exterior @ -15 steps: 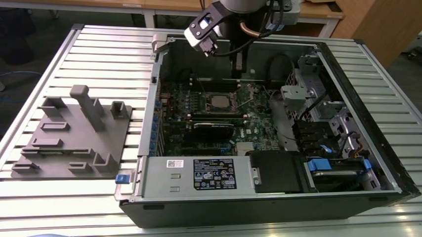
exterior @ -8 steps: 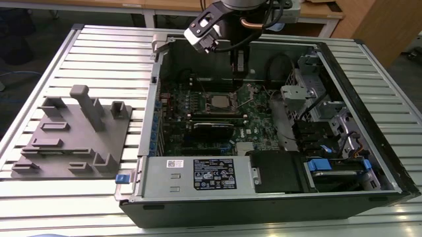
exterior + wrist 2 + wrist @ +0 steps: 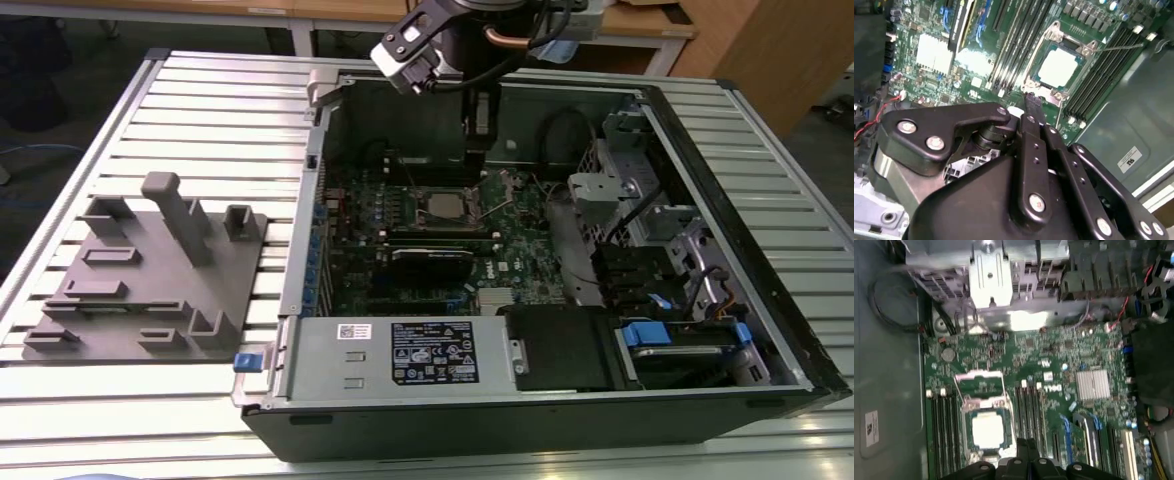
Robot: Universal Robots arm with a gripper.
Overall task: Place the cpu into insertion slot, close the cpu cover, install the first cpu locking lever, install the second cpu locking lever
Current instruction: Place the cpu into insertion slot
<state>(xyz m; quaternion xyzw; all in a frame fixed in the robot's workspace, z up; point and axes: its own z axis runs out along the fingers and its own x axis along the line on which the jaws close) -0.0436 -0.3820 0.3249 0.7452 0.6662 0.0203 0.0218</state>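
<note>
Already the cpu (image 3: 988, 430) lies flat in the insertion slot (image 3: 1045, 91), its pale metal top facing up in both wrist views. The cpu cover (image 3: 985, 401) is swung up and open at one side of the slot, and green board shows through its square cut-out. A thin wire lever (image 3: 1119, 47) juts away from the slot's corner, over the neighbouring memory slots (image 3: 1104, 75).

The fingers (image 3: 1032, 102) are pressed together with nothing between them. Their tips hang well above the slot, towards the side with the raised cover. In the exterior view the fingers (image 3: 481, 140) reach down into the open computer case (image 3: 747, 300), above the motherboard (image 3: 400, 250).

The case lies on the slatted desk (image 3: 214, 100), right of its centre in the exterior view. A grey fixture block (image 3: 147, 270) stands close beside the case, near the desk's left edge.
</note>
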